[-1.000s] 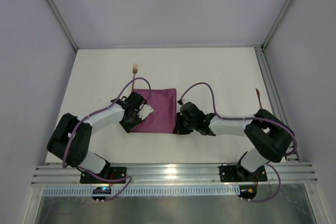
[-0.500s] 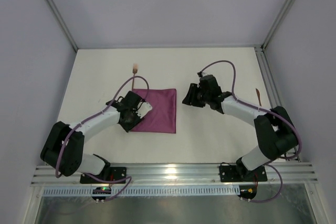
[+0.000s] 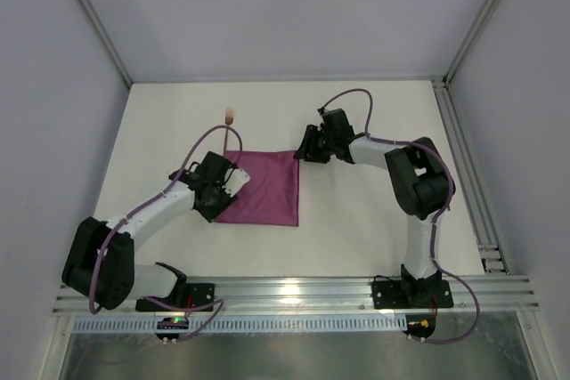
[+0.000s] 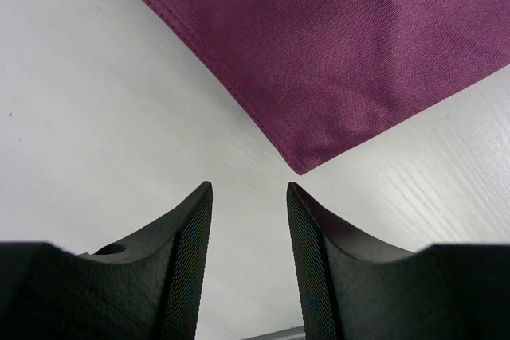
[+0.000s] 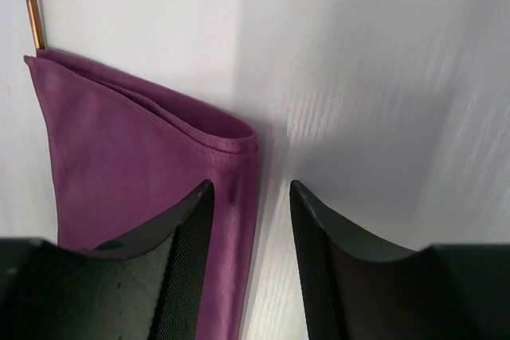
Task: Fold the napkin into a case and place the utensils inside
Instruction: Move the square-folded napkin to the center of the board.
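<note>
Both arms just opened up. The right jaws were pressed together at the near edge a second ago, and now they're spread over the far right corner of the folded magenta-purple cloth napkin [image 3: 272,189]. The left jaws are spread just off a left corner. The napkin's lying flat mid-table [image 3: 356,220], so I'd guess the right jaws close on it next.

White table [image 3: 160,122] w/ alu rail [image 3: 294,291] along near edge; grey walls [image 3: 267,6] on 3 sides.
</note>
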`<act>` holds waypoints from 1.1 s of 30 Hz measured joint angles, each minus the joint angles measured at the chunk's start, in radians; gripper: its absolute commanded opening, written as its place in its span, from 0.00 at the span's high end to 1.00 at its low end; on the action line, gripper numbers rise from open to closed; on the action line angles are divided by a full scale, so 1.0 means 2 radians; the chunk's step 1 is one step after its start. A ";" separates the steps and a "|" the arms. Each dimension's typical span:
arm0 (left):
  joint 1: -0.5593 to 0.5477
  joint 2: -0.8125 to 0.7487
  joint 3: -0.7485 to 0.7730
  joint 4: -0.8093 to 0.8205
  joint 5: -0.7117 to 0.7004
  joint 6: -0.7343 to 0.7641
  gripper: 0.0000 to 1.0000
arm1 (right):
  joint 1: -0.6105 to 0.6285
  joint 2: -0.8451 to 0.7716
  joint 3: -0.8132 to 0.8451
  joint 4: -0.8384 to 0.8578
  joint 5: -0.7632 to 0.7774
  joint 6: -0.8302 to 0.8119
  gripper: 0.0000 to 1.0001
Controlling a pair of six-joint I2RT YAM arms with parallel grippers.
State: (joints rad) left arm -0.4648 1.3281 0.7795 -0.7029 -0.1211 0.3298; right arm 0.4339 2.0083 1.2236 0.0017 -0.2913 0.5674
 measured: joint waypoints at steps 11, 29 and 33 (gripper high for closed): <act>0.019 -0.008 0.000 -0.007 0.000 0.000 0.54 | -0.001 0.022 -0.002 0.047 -0.006 0.035 0.93; 0.031 -0.013 0.046 -0.028 0.023 -0.004 0.55 | -0.022 -0.274 -0.352 0.069 0.101 0.125 0.97; 0.031 0.017 0.066 -0.030 0.045 -0.006 0.55 | -0.005 -0.385 -0.436 0.045 0.132 0.163 0.94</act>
State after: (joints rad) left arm -0.4030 1.3613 0.9112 -0.7635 -0.0311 0.3172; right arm 0.4236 1.2392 0.3515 0.0921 -0.0277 0.8940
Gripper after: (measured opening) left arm 0.452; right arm 0.037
